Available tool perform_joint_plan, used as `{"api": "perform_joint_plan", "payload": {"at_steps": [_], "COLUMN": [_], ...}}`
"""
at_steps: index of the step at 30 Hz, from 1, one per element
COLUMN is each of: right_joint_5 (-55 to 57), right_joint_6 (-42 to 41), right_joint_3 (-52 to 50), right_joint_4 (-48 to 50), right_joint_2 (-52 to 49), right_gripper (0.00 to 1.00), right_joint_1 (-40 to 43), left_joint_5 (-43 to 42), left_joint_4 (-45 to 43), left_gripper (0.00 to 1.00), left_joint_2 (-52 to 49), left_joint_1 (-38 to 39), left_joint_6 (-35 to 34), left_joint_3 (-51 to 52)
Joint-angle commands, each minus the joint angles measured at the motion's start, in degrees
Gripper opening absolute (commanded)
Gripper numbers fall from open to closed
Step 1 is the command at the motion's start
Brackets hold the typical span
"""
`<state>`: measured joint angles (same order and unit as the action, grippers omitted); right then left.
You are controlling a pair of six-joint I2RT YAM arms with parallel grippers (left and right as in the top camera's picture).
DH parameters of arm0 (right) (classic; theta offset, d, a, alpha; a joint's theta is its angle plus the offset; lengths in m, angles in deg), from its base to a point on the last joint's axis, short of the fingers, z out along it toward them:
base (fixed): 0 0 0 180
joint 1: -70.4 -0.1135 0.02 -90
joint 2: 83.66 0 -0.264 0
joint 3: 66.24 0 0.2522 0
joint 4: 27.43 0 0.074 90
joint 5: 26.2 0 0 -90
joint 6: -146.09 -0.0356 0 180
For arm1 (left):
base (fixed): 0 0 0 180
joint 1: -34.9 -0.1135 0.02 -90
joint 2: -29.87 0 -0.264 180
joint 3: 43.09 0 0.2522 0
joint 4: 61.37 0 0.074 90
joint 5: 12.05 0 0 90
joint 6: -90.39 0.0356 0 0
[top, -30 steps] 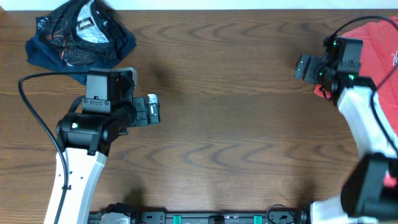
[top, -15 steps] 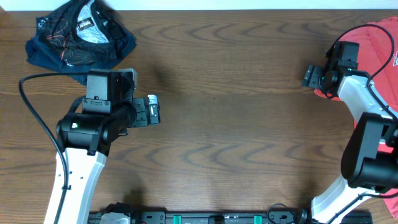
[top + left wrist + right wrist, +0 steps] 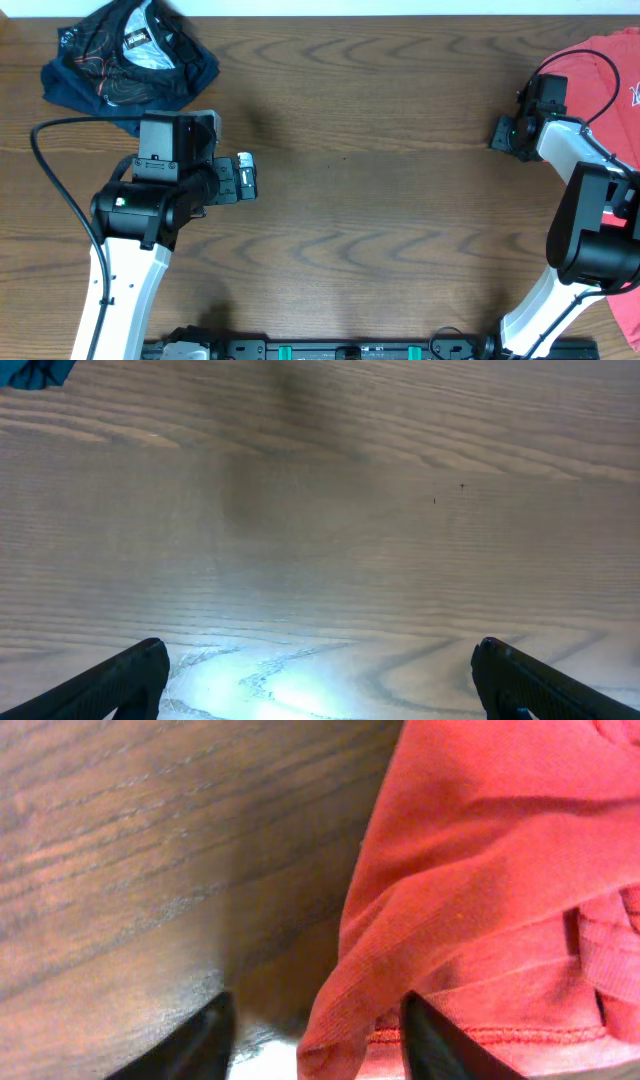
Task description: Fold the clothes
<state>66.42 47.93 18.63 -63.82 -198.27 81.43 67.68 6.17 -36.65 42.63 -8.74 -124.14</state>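
The coral-red T-shirt [image 3: 600, 75] lies bunched at the table's far right edge, partly out of the overhead view. My right gripper [image 3: 518, 132] points down at its left edge. In the right wrist view a fold of the shirt's hem [image 3: 345, 1010] stands between the right gripper's [image 3: 315, 1040] dark fingertips. The jaws are partly apart, the right finger [image 3: 435, 1040] sits against the cloth, and a gap of bare wood shows beside the left one. My left gripper [image 3: 247, 177] hovers at the left of the table, wide open in the left wrist view [image 3: 320, 680] over bare wood.
A dark navy garment [image 3: 130, 55] with thin red lines and a grey-white panel lies crumpled at the back left; a blue corner of it [image 3: 35, 372] shows in the left wrist view. The wooden table [image 3: 380, 200] spans between the two arms.
My right gripper has lowered to the shirt's edge and turned downward, and its jaws have narrowed around the hem fold. The left arm has not moved.
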Motion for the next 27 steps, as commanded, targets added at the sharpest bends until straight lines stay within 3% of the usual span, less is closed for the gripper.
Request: {"api": "perform_joint_plan", "payload": {"at_steps": [1,3,7,17,27], "right_joint_5": [0.2,-1.0,-6.5,-21.4,-23.8], "right_joint_6": [0.0,0.1,-0.2,-9.0,-19.4], "right_joint_3": [0.9,0.9,0.9,0.9,0.9], "right_joint_4": [0.3,0.7,1.2,4.3,7.9], "right_joint_2": [-0.8,-0.8,-0.8,-0.8,-0.8], "right_gripper": [0.32,0.16,0.01,0.02,0.02], "right_joint_1": [0.7,0.7,0.2,-8.8,-32.6], "left_joint_5": [0.5,0.5,0.5,0.5,0.5], "left_joint_4": [0.2,0.2,0.1,0.1,0.2], "left_gripper": [0.98,0.98,0.98,0.98,0.98], "left_joint_2": [0.3,0.3,0.3,0.3,0.3], "left_joint_1": [0.2,0.2,0.2,0.2,0.2], "left_joint_6": [0.5,0.5,0.5,0.5,0.5], "left_joint_3": [-0.9,-0.9,-0.9,-0.9,-0.9]}}
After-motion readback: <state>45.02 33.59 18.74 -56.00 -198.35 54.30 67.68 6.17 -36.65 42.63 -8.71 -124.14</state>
